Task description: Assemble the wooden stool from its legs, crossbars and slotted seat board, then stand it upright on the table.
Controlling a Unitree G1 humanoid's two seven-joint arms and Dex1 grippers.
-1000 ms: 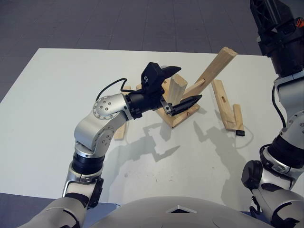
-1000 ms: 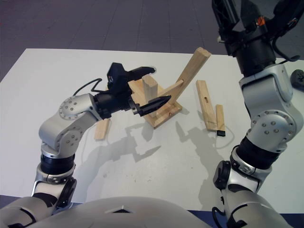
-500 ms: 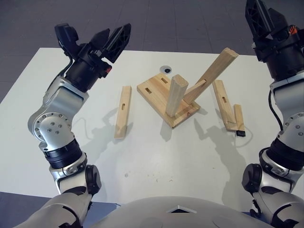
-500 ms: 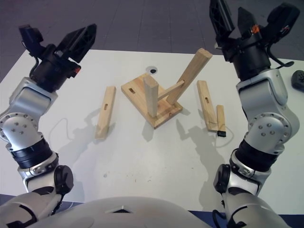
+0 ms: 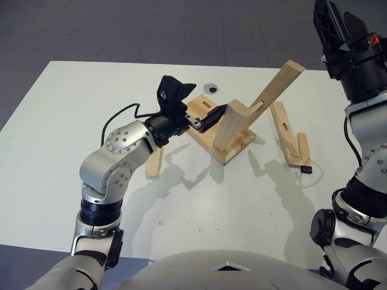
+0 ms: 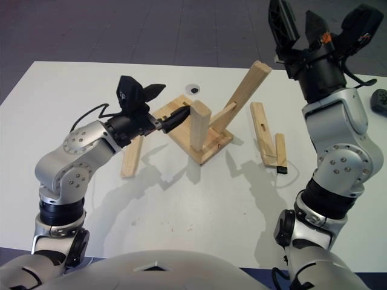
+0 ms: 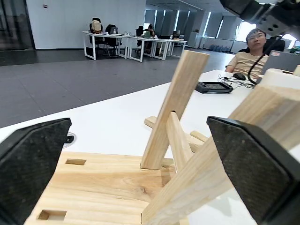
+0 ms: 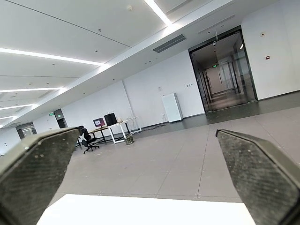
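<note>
- My left claw (image 5: 205,99) is held level, well above the seat board (image 7: 103,187). Its fingers are spread wide apart with nothing clamped, and the pads (image 7: 33,159) flank the woodwork.
- The upright leg (image 5: 231,124) stands in the board just ahead of the claw, between the fingers and close to one pad. I cannot tell if they touch.
- Past that, the leaning leg (image 5: 278,84) tilts away to my right. A crossbar (image 7: 180,136) joins it to the upright one.
- Back from the claw on my left, a loose leg (image 6: 130,160) lies flat, partly under my forearm.
- Well to the claw's right, a second loose leg (image 5: 283,130) lies flat with a short crossbar (image 5: 302,148) just beside it.
- My right claw (image 6: 297,24) is held high over the table's far right side, fingers apart and gripping nothing. It is well apart from the left claw.
- Free room: bare white table (image 5: 60,121) lies to the claw's left and on my side of it. The far edge is a little beyond the claw, with a round hole (image 5: 211,88) in the tabletop near it.
- Room: grey floor (image 5: 121,30) lies past the table, and desks (image 7: 126,40) with chairs stand far off. Strip lights (image 8: 159,11) run along the ceiling.
</note>
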